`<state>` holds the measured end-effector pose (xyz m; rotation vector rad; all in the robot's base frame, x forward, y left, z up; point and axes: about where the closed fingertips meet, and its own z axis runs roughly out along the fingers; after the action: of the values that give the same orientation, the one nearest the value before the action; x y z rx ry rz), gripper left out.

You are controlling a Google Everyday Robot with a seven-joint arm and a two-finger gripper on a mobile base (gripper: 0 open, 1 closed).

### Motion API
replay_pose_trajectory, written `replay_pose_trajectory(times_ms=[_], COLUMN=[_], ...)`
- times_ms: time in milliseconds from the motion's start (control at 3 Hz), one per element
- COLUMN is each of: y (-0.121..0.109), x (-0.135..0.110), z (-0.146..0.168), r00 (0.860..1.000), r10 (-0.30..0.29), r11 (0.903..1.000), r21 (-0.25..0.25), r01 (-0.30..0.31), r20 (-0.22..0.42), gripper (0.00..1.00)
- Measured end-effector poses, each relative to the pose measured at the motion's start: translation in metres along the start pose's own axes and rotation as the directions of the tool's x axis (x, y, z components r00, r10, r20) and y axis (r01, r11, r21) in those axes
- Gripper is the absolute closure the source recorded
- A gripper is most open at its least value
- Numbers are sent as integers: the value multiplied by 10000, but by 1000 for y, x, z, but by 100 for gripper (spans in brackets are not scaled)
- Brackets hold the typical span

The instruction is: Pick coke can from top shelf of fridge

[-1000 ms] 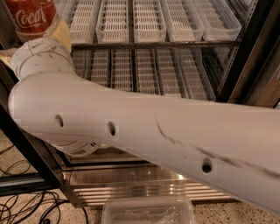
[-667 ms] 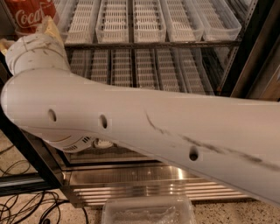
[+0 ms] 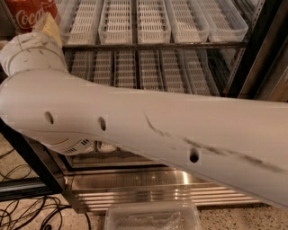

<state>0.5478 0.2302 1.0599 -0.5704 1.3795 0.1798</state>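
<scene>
Shifted left, the arm sets the gripper by the coke can at eleven o'clock, clamped or not unclear; a sideways nudge could topple it.

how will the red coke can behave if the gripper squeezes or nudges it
The red aluminium coke can looks smooth and curved, so it may slip in a loose grasp and roll if toppled. Thin metal walls would likely dent under a hard squeeze. The gripper sits just beside it at upper left, partly hidden by the white arm.
</scene>
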Motion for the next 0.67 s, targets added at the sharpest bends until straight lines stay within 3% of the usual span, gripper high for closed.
replay_pose_trajectory(times_ms=[667], y=[3], x=[-11], z=[12], r00=[9986], r10=[327], r11=[9992], r21=[229], r01=[-337], r20=[418], gripper=[19])
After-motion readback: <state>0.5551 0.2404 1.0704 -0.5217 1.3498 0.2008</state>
